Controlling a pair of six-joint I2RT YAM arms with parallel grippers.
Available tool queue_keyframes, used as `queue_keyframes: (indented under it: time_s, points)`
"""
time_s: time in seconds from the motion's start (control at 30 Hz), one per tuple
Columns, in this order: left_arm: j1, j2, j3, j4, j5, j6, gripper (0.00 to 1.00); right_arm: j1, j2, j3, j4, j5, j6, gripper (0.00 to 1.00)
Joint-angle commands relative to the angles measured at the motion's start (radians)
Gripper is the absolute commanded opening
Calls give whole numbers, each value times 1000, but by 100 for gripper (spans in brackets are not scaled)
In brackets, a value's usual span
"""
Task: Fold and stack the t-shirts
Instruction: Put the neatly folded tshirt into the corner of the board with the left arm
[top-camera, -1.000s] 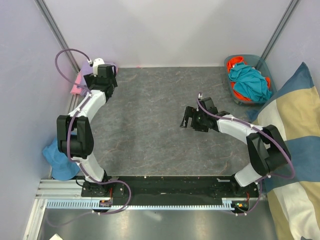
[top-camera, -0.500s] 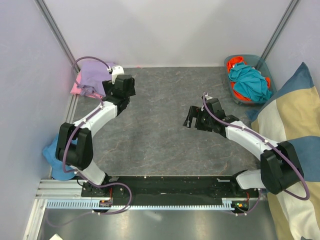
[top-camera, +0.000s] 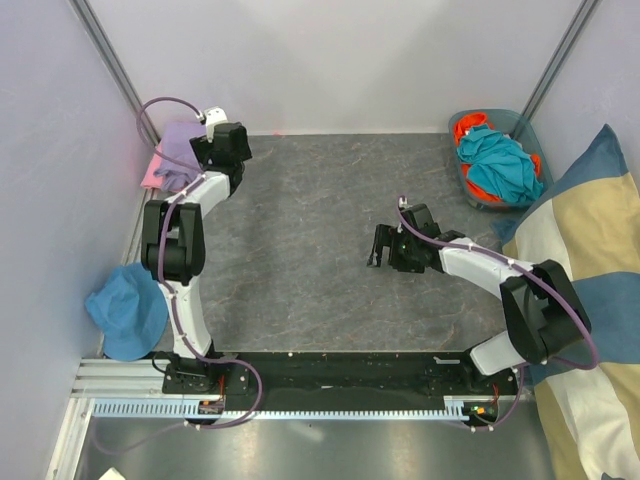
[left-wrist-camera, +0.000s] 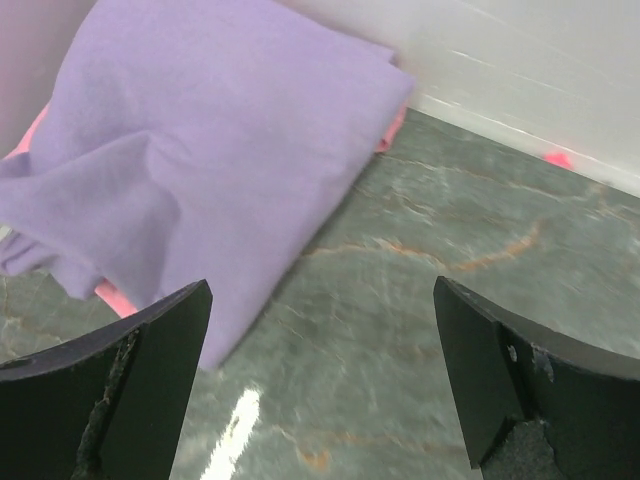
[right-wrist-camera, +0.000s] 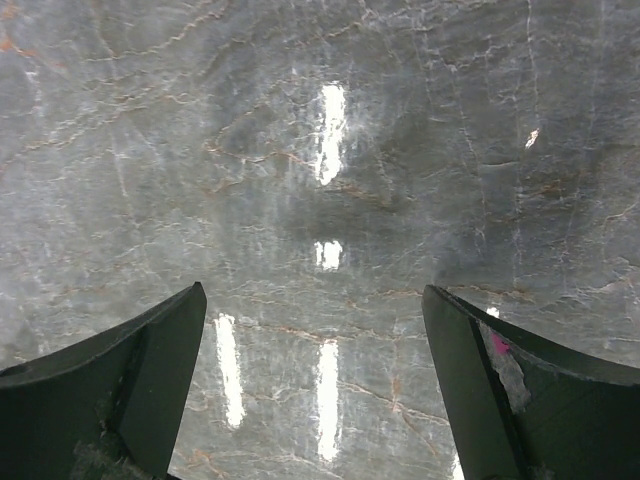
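Lavender cloth, a folded soft t-shirt (left-wrist-camera: 210, 150), lies in the far-left corner of the grey marbled tabletop (top-camera: 300, 230), on top of a pink t-shirt (left-wrist-camera: 112, 298) that shows only as thin strips at its near-left edge and far-right corner. In the left wrist view its long axis runs diagonally from near left to far right, one squared corner pointing at the foot of the back wall, and a rumpled flap sags at its left end. The left gripper (left-wrist-camera: 320, 295) hangs just beside the stack with its jaws wide apart, holding nothing. The left arm hides part of the stack from above.

Well apart, mid-table on the right, the right gripper (right-wrist-camera: 312, 292) hovers over bare tabletop, jaws also spread and empty.

A grey-blue basket (top-camera: 522, 117) in the far-right corner holds teal cloth (top-camera: 497, 162) and orange cloth (top-camera: 467, 127). A large blue, cream and tan striped cushion (top-camera: 590, 270) leans along the right side. A blue crumpled cloth (top-camera: 125, 312) lies off the table's left edge.
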Motion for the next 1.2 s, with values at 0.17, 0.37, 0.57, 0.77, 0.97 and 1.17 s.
queue_keyframes:
  time_s: [0.17, 0.37, 0.57, 0.77, 0.97, 1.17]
  points:
    - [107, 98, 85, 48, -45, 2, 100, 4, 51, 52, 22, -9, -17, 98]
    - [172, 136, 100, 44, -67, -1, 100, 5, 44, 48, 8, -6, -20, 98]
    - [205, 165, 116, -15, -77, -15, 100, 4, 31, 43, 0, 0, -15, 98]
    - [224, 161, 131, -64, -44, -60, 100, 4, 21, 45, -7, 1, -8, 98]
    - [218, 148, 136, -116, -35, -107, 100, 4, -2, 42, -18, 3, -12, 98]
    - [187, 9, -18, -72, -44, -225, 100, 5, -25, 45, -23, 1, -15, 98]
